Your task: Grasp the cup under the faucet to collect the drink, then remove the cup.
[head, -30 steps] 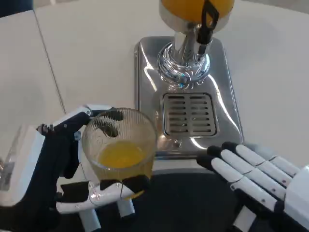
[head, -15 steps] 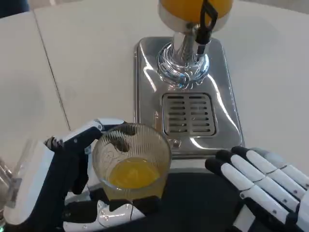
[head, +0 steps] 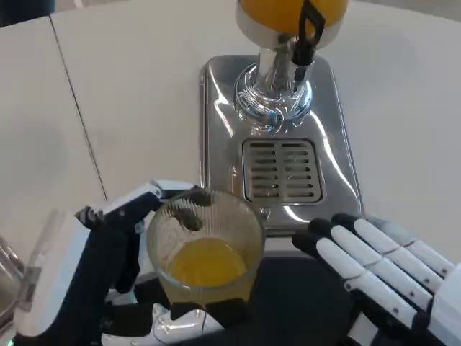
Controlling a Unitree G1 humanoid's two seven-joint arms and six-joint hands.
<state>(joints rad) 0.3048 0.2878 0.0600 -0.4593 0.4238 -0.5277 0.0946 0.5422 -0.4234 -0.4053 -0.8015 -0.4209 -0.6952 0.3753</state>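
Note:
A ribbed clear glass cup (head: 205, 249) with orange juice in its bottom sits in my left hand (head: 115, 267), whose fingers wrap around its sides. The cup is in front of the steel drip tray's near edge, away from the faucet. The dispenser (head: 284, 21) with orange juice stands at the top centre, its black tap lever (head: 308, 32) pointing down over the grille (head: 282, 171). My right hand (head: 382, 270) lies at the lower right with fingers stretched out and apart, holding nothing.
The shiny steel base (head: 338, 158) of the dispenser takes up the table's middle. A seam (head: 75, 108) runs down the white table on the left. A dark surface (head: 302, 303) lies along the bottom edge between my hands.
My left hand has carried the cup to the right and nearer to me, towards the bottom centre. The right hand has shifted only slightly.

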